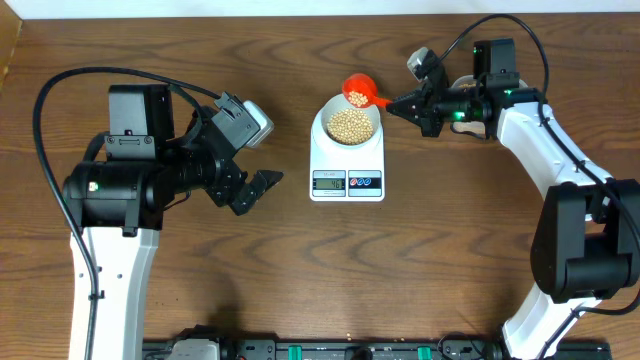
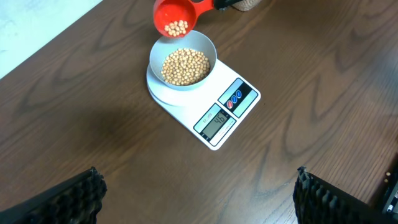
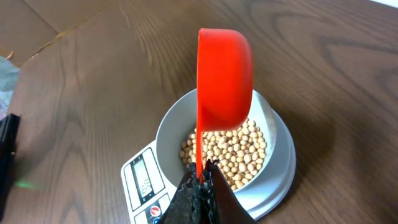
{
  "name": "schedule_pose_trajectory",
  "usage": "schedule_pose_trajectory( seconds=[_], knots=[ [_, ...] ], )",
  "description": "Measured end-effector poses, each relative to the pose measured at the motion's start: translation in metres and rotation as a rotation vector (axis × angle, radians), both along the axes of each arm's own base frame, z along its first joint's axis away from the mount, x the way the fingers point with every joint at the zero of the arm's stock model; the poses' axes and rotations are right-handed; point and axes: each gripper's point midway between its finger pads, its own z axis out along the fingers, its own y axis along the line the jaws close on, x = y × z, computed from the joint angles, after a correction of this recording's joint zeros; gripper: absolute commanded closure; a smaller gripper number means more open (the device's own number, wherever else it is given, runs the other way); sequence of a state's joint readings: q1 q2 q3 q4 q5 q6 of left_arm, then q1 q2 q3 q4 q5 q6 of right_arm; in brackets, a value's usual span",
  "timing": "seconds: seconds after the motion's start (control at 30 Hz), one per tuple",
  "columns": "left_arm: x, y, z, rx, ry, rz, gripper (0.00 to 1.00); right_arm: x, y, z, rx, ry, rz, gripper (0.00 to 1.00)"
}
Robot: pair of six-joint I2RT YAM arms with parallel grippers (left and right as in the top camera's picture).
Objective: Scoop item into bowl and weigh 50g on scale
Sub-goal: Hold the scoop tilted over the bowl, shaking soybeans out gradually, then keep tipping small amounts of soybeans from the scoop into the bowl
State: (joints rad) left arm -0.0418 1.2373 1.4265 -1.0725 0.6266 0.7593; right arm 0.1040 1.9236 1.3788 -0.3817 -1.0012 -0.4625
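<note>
1. The right gripper (image 1: 401,103) is pinched tight on the handle of a red scoop (image 1: 360,92); in its wrist view the two fingers (image 3: 186,199) meet around the thin handle edge.
2. The scoop's cup juts out beyond those fingertips, tilted on its side, with a few beans (image 2: 177,27) in it.
3. Just below and ahead of the right fingertips sits the bowl (image 3: 168,130), the cup hanging over its rim without touching it.
4. The bowl holds a heap of beans and stands on the round plate of the scale (image 1: 347,182).
5. The scale's display (image 2: 214,119) is lit (digits too small to read surely).
6. The left gripper (image 2: 199,205) is spread wide and grips nothing; its fingers (image 2: 68,199) hang over bare table (image 1: 200,290).
7. The scale and bowl lie well ahead of the left fingertips, apart from them.
</note>
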Motion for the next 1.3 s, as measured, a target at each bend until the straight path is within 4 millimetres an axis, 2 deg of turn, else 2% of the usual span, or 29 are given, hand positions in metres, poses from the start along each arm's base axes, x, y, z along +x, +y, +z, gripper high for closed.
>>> schedule_pose_trajectory(
  seconds=[0.33, 1.3],
  knots=[
    [0.0, 0.0, 0.0, 0.0, 0.0, 0.0, 0.02, 0.003, -0.001, -0.003, -0.03, -0.008, -0.016, 0.99],
    [0.0, 0.0, 0.0, 0.0, 0.0, 0.0, 0.02, 0.002, -0.001, 0.01, -0.073, -0.103, -0.003, 0.99]
  ],
)
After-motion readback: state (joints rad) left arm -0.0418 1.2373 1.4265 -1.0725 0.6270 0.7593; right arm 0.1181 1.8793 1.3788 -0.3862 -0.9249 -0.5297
